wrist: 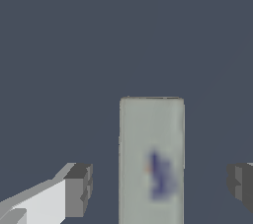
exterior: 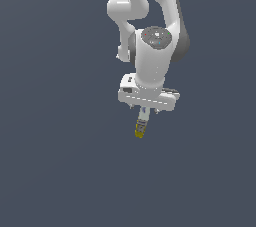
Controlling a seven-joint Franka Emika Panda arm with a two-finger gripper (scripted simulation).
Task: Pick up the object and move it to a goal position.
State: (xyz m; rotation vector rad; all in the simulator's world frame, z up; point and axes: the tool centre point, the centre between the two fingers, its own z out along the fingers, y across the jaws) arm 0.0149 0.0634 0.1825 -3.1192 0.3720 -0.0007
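The object is a small elongated carton [exterior: 141,125] with a yellow end pointing away from the arm and a pale end near the hand. In the exterior view it sticks out from under my gripper [exterior: 145,109]. In the wrist view the carton [wrist: 151,159] shows a pale grey face with a blue mark and stands between my two fingers. The gripper [wrist: 160,188] is open, with a clear gap between the carton and each dark pad [wrist: 79,188]. The carton is narrower than the opening. Whether it rests on the surface I cannot tell.
A uniform dark grey-blue surface [exterior: 50,171] fills the scene around the arm. The white arm's body [exterior: 150,46] hides what lies under it in the exterior view. No other objects or goal marker show.
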